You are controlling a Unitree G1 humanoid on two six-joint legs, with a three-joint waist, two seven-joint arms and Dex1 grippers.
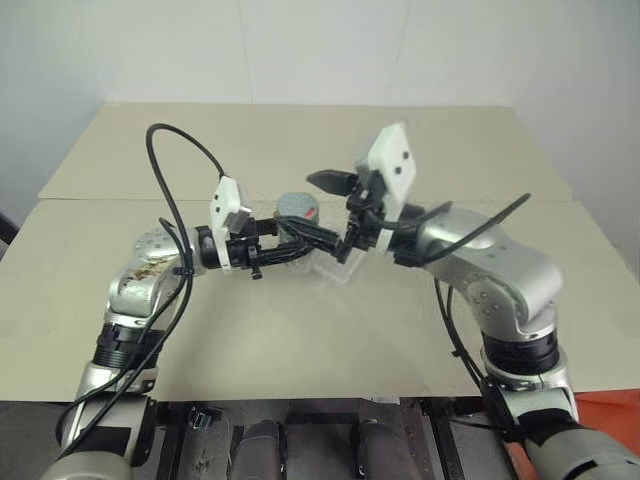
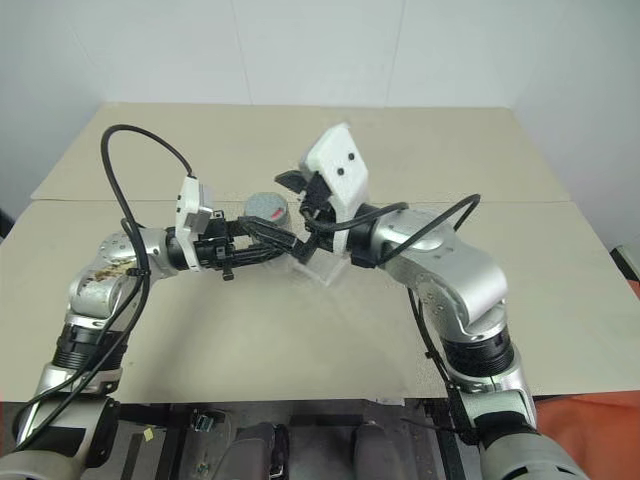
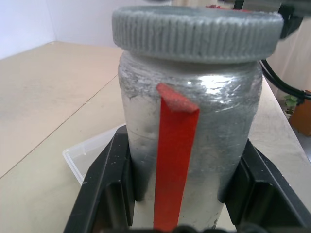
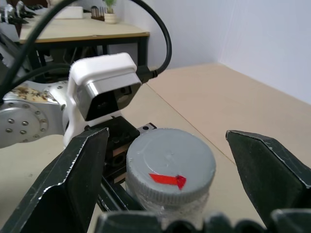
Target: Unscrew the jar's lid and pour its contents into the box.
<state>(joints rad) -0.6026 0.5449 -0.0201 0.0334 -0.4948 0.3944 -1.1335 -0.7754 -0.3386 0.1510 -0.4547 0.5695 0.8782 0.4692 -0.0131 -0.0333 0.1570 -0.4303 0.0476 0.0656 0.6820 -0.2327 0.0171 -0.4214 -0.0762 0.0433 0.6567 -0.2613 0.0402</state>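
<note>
Left hand point(image 1: 300, 243) is clamping the jar point(image 3: 187, 145) upright above the box point(image 3: 90, 153) on the surface point(image 1: 330, 330). Right hand point(image 4: 170, 194) is standing wide open, empty, straddling the lid point(image 4: 171, 167) without touching; lid lying directly between its fingers point(image 4: 73, 179).

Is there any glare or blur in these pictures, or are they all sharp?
In the left wrist view, a bright glare patch sits on the jar below its sharply ribbed lid, while the box behind looks soft. In the right wrist view, the lid's red mark is crisp. In the left eye view, the table is evenly lit.
</note>
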